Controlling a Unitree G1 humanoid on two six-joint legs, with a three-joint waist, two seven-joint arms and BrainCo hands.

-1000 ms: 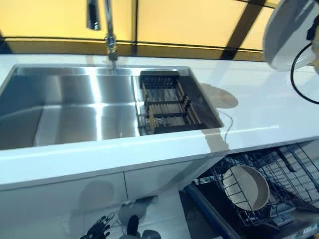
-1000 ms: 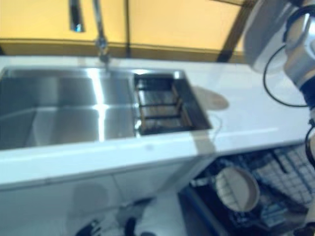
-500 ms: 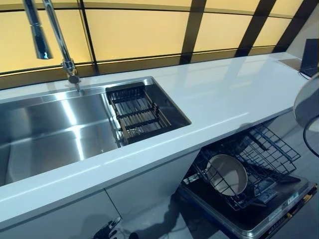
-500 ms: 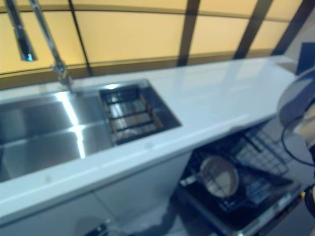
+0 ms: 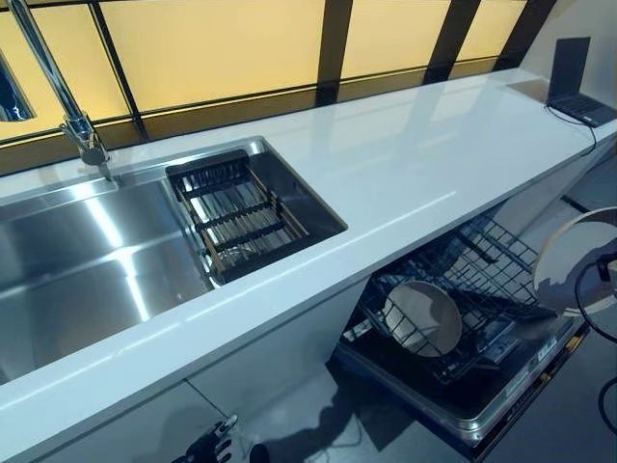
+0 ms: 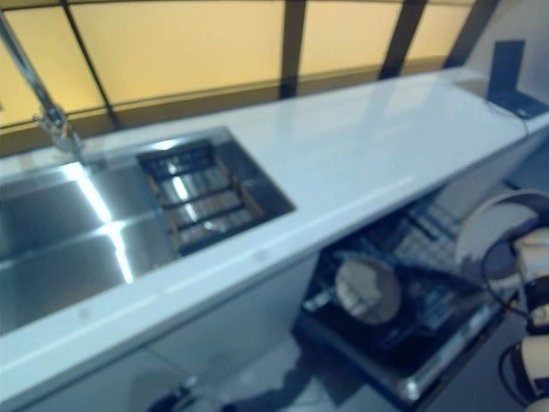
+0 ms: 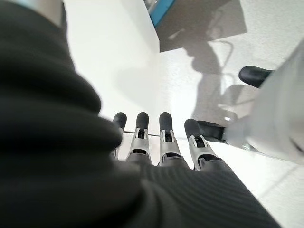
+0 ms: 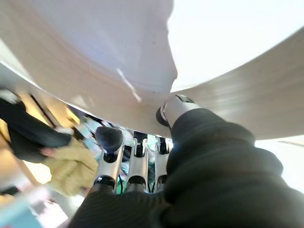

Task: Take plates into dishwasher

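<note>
Down at four o'clock, an open dishwasher [image 5: 453,410] with its wire rack [image 5: 463,289] pulled out; inside the rack, one cream plate [image 5: 422,317] standing on edge, tilted. Over at nine o'clock, a steel sink [image 5: 87,260] sunk in the white counter [image 5: 405,164], holding a dark slatted drainer basket [image 5: 236,214] along its three o'clock side; tap [image 5: 67,106] rising at eleven o'clock. Far up at one o'clock, a laptop [image 5: 576,87] on the counter's end.

Now the hands. At three o'clock, a second plate [image 5: 574,256] held upright out past the rack, above the dishwasher door. Right hand [image 8: 137,164] clamped on that plate's rim, thumb on one face, fingers [image 8: 110,142] on the other. Left hand [image 7: 161,142] hanging low at seven o'clock by the cabinet front, fingers straight and relaxed, carrying nothing, pointed at the pale floor [image 7: 199,61].
</note>
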